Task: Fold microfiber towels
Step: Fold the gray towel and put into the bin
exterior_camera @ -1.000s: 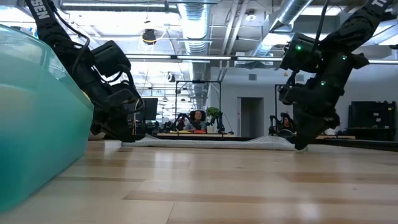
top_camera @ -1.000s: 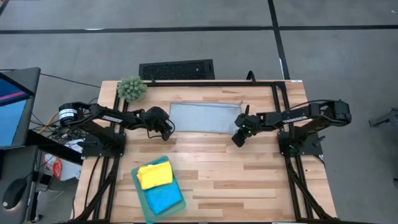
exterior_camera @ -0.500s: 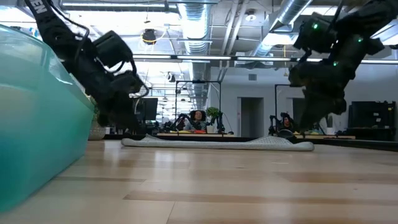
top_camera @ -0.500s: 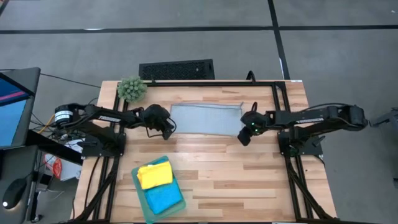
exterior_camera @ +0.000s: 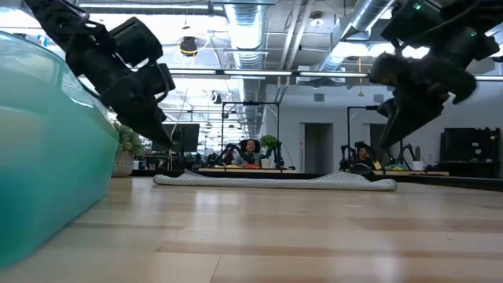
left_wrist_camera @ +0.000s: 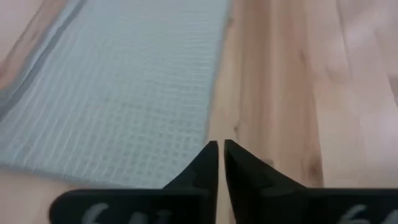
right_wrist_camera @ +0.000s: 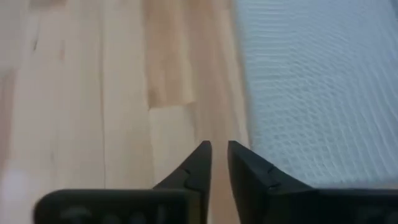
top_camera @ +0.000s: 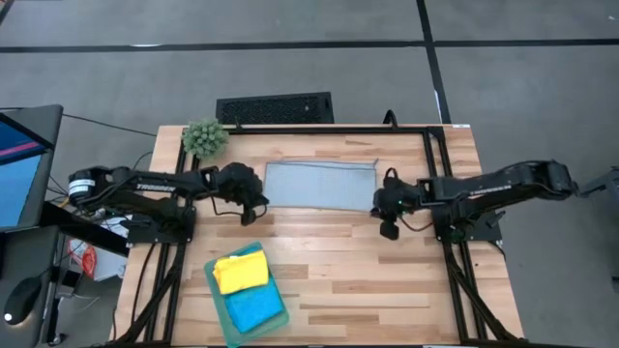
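A light grey microfiber towel (top_camera: 319, 182) lies flat as a long folded rectangle at the far middle of the table, also seen in the low view (exterior_camera: 275, 181). My left gripper (top_camera: 253, 207) hovers above the wood just off the towel's near left corner (left_wrist_camera: 186, 168), fingers together and empty. My right gripper (top_camera: 390, 228) hovers off the towel's near right corner (right_wrist_camera: 273, 162), with a small gap between its fingers and nothing in it. In the low view both grippers, left (exterior_camera: 169, 141) and right (exterior_camera: 385, 145), hang clear above the table.
A teal bin (top_camera: 224, 311) stands at the near left, holding a yellow towel (top_camera: 241, 273) and a bright blue towel (top_camera: 254, 309). A fuzzy green plant ball (top_camera: 205, 137) sits at the far left corner. Bare wood spreads across the near middle and right (top_camera: 387, 290).
Both grippers have risen from table level at the grey towel's two ends and now hang clear above the wood, their wrists rolled. My right gripper has barely shifted across the table. The towel has stayed flat where it was.
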`<action>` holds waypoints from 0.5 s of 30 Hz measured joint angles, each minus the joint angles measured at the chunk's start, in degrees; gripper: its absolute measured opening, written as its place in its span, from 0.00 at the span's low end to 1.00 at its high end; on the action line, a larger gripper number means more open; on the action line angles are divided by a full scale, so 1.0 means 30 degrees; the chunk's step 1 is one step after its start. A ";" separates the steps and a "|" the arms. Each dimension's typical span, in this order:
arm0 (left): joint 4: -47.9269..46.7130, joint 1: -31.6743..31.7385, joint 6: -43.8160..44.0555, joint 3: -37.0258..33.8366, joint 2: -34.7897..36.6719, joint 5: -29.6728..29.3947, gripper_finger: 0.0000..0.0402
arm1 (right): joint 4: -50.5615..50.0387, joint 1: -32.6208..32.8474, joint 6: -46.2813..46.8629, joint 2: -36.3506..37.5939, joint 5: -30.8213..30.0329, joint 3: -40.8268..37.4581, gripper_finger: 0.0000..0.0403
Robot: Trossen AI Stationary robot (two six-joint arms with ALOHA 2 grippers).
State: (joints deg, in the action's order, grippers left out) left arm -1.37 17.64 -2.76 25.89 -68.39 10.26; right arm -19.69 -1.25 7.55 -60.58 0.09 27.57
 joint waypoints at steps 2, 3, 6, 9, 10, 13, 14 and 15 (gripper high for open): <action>0.0028 -0.0414 -0.1228 0.0000 -0.0122 -0.0022 0.09 | 0.0151 0.0462 -0.1475 -0.0311 -0.0154 0.0000 0.22; 0.0057 -0.0581 -0.1721 0.0000 -0.0214 -0.0121 0.12 | 0.0208 0.0666 -0.2093 -0.0489 -0.0499 0.0000 0.25; 0.0217 -0.1004 -0.2722 0.0000 -0.0469 -0.1168 0.21 | 0.0246 0.0959 -0.2985 -0.1242 -0.2202 0.0000 0.33; 0.0039 -0.1300 -0.3363 0.0015 -0.0816 -0.2261 0.30 | 0.0421 0.0806 -0.3023 -0.2019 -0.3284 0.0015 0.41; 0.0106 -0.1388 -0.3480 0.0016 -0.1017 -0.2432 0.33 | 0.0485 0.0709 -0.3030 -0.2284 -0.3384 0.0015 0.42; 0.0092 -0.1569 -0.3871 0.0029 -0.1708 -0.2505 0.39 | 0.0676 0.0550 -0.3033 -0.2998 -0.3428 0.0025 0.47; 0.0204 -0.1648 -0.3994 0.0029 -0.2003 -0.2519 0.41 | 0.0726 0.0513 -0.3036 -0.3319 -0.3420 0.0036 0.48; 0.0159 -0.1710 -0.4163 0.0029 -0.2257 -0.2560 0.42 | 0.0620 0.0507 -0.3030 -0.3581 -0.3420 0.0022 0.48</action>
State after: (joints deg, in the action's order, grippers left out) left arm -0.90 12.51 -15.25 25.98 -75.16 2.58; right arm -17.83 0.27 -1.54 -71.32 -10.17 27.64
